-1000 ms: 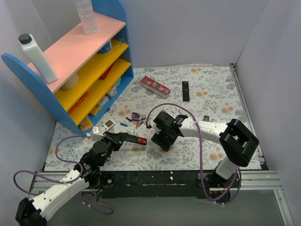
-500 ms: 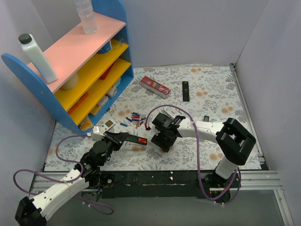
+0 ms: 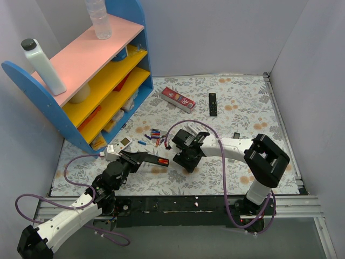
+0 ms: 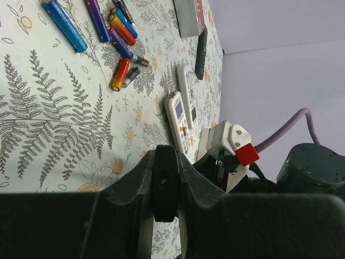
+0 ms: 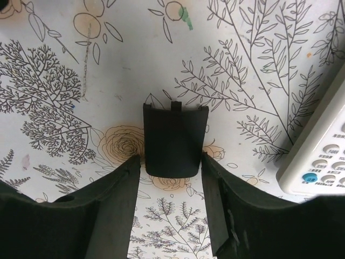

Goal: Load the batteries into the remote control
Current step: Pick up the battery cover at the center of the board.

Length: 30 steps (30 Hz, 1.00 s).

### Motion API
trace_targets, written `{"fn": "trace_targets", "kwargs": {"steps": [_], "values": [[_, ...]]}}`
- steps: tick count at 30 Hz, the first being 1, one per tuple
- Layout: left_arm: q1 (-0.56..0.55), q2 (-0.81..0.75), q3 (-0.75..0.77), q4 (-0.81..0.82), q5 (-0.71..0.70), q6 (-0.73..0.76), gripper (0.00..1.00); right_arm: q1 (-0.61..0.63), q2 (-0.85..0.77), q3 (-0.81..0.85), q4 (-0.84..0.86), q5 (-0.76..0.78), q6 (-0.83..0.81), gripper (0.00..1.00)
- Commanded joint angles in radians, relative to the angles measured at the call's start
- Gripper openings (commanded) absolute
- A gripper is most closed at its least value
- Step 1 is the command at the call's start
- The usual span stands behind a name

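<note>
While the left hand (image 4: 165, 154) clamps a dark piece (image 3: 159, 161), the right hand (image 5: 171, 162) stands half open astride a black cover (image 5: 173, 137) on the table (image 3: 237, 108). Batteries (image 3: 154, 137) lie at its 11 o'clock, the remote (image 4: 186, 91) nearby; they look light, stiff, slick, prone to roll: pinch mid-barrel.

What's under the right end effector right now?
A small black cover piece lies flat on the floral table, between the right end effector's fingers; a white remote's corner sits beside it. In the top view the end effector hides it.
</note>
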Motion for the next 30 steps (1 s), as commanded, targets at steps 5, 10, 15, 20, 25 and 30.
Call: {"fn": "trace_targets", "kwargs": {"steps": [5, 10, 15, 20, 25, 30], "values": [[-0.003, 0.005, -0.102, 0.099, 0.034, 0.028, 0.00, 0.015, -0.021, 0.024, -0.032, 0.025, -0.002, 0.45], [-0.003, 0.032, -0.117, 0.177, 0.063, 0.037, 0.00, 0.015, -0.065, 0.035, -0.040, 0.025, -0.010, 0.39], [-0.003, 0.055, -0.127, 0.212, 0.075, 0.035, 0.00, 0.015, -0.130, 0.044, -0.052, 0.020, -0.022, 0.35], [-0.003, 0.086, -0.139, 0.266, 0.100, 0.040, 0.00, 0.016, -0.197, 0.057, -0.072, 0.002, -0.050, 0.35], [-0.003, 0.129, -0.142, 0.343, 0.137, 0.052, 0.00, 0.016, -0.263, 0.087, -0.089, -0.024, -0.083, 0.35], [-0.003, 0.172, -0.142, 0.402, 0.164, 0.054, 0.00, 0.021, -0.334, 0.118, -0.091, -0.085, -0.128, 0.35]]}}
